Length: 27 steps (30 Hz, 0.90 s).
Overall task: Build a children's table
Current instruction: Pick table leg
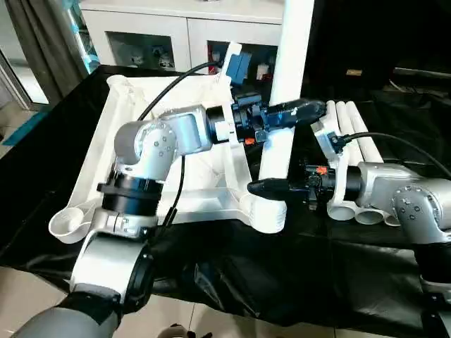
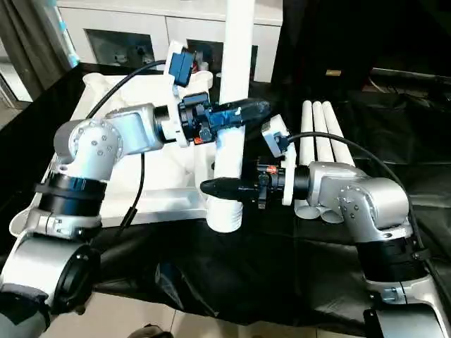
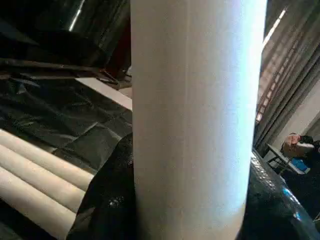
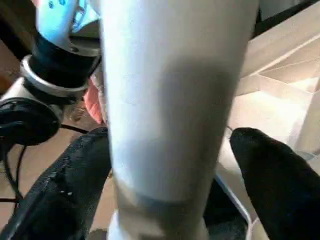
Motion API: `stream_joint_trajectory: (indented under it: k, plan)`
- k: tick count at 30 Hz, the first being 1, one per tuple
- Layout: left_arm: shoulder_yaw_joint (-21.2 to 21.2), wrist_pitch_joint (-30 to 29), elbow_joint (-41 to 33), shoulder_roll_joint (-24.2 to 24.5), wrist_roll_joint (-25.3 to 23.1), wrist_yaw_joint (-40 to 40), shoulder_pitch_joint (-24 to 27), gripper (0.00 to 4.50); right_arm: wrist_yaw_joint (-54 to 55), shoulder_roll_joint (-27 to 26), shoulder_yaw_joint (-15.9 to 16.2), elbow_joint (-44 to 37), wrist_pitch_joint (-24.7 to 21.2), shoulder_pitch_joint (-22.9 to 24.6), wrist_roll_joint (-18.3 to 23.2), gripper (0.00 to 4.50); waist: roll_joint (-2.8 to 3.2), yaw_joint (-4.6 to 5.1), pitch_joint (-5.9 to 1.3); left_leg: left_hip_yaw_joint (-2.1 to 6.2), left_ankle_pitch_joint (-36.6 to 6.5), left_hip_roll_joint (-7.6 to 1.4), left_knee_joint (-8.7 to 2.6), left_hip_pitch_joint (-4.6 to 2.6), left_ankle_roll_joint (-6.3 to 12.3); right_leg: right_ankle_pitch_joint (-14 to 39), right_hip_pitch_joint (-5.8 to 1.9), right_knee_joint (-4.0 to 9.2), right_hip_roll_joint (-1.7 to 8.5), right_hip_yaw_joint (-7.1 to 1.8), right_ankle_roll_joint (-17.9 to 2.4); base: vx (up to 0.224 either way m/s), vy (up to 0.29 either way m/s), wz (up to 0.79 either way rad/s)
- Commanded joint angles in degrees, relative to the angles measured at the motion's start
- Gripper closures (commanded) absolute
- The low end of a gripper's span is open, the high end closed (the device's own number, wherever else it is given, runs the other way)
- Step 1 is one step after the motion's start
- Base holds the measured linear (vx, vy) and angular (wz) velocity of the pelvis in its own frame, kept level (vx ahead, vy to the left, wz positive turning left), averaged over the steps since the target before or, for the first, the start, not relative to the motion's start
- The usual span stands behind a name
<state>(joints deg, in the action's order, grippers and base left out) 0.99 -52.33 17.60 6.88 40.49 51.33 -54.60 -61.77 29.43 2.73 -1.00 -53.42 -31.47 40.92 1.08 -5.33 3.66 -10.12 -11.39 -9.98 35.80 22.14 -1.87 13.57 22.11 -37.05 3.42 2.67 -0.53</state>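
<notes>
Your left pincer [image 2: 243,111] clamps the upright leg [image 2: 236,84] while your right pincer [image 2: 215,187] stands open around its base above the corner socket [image 2: 225,215]; release early and the unseated leg may topple.

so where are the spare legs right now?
Three spare legs lie side by side on the black cloth, right of the tabletop, just behind the right gripper.

My table [image 1: 232,282] is draped in crinkled black sheeting. The white tabletop [image 1: 204,201] lies on it upside down, ribbed side up, reaching toward the far left corner. To my right, three white legs [image 2: 323,141] lie side by side, touching, open ends toward me. Pale floor [image 1: 21,296] shows below the near edge.
</notes>
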Motion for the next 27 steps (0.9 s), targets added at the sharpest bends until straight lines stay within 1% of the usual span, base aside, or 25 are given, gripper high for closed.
stream_joint_trajectory:
  k: [1,8,14,17,18,19,25,26,27]
  plan:
    - [-0.7,0.6,0.1,0.6,-0.6,1.1,-1.8,2.66,-0.4,0.8,-0.7,-1.0,-0.5,0.3,0.8,0.45,-0.98,-0.28,-4.95,1.02,3.4,-2.72,-2.99,-0.71,6.02,-9.8,-3.76,3.16,4.58,-2.61,-17.4,0.000,0.000,0.00]
    - [-1.0,0.1,-0.6,0.6,0.3,2.8,-1.8,2.66,-0.3,1.2,0.5,-0.9,-1.8,0.8,0.7,0.45,-0.89,-0.29,-4.89,1.01,2.9,-2.74,-3.04,-0.76,5.62,-9.1,-3.76,3.25,4.62,-2.61,-17.8,0.000,0.000,0.00]
    - [-0.9,-0.3,-1.3,0.2,0.7,3.3,-1.9,2.66,-0.1,0.8,1.1,-0.8,-2.1,1.0,0.5,0.45,-0.91,-0.39,-4.96,1.01,3.1,-2.75,-2.98,-0.74,5.65,-9.9,-3.78,3.13,4.62,-2.61,-18.0,0.000,0.000,0.00]
    - [-1.0,-0.4,-1.5,0.1,0.7,3.4,-1.8,2.66,0.0,0.5,1.1,-0.7,-2.2,1.0,0.6,0.45,-0.79,-0.42,-4.95,1.04,3.0,-2.77,-2.99,-0.76,5.59,-9.6,-3.78,3.17,4.67,-2.61,-18.0,0.000,0.000,0.00]
    - [-1.0,-0.4,-1.6,0.0,0.7,3.5,-1.8,2.66,0.1,0.3,1.0,-0.6,-2.3,1.0,0.7,0.45,-0.85,-0.40,-4.95,1.02,3.0,-2.78,-2.99,-0.75,5.57,-9.9,-3.78,3.16,4.65,-2.63,-18.0,0.000,0.000,0.00]
    - [-1.1,-0.3,-1.6,0.0,0.7,3.5,-1.7,2.66,0.1,0.0,0.9,-0.7,-2.4,1.1,0.8,0.45,-0.71,-0.44,-4.96,1.05,3.1,-2.77,-2.98,-0.76,5.58,-10.0,-3.76,3.11,4.64,-2.61,-18.1,0.000,0.000,0.00]
    - [-1.1,0.0,-1.3,-0.1,0.8,3.4,-1.7,2.66,0.0,-0.4,1.0,-1.0,-2.6,1.3,1.2,0.45,-0.76,-0.48,-4.98,1.06,3.0,-2.80,-2.99,-0.77,5.49,-10.1,-3.79,3.12,4.66,-2.61,-18.1,0.000,0.000,0.00]
    - [-1.1,0.1,-1.2,-0.1,0.7,3.5,-1.8,2.66,-0.1,-0.4,1.0,-1.0,-2.6,1.4,1.4,0.72,-0.78,-0.46,-4.98,1.04,3.0,-2.80,-2.98,-0.78,5.58,-10.2,-3.77,3.12,4.63,-2.61,-18.1,0.000,0.000,0.00]
    - [-1.1,0.2,-1.2,-0.1,0.6,3.6,-1.7,2.66,-0.2,-0.4,0.9,-1.1,-2.6,1.4,1.6,0.79,-0.77,-0.52,-5.00,1.04,3.0,-2.79,-2.96,-0.78,5.63,-10.3,-3.81,3.13,4.69,-2.63,-18.1,0.000,0.000,0.00]
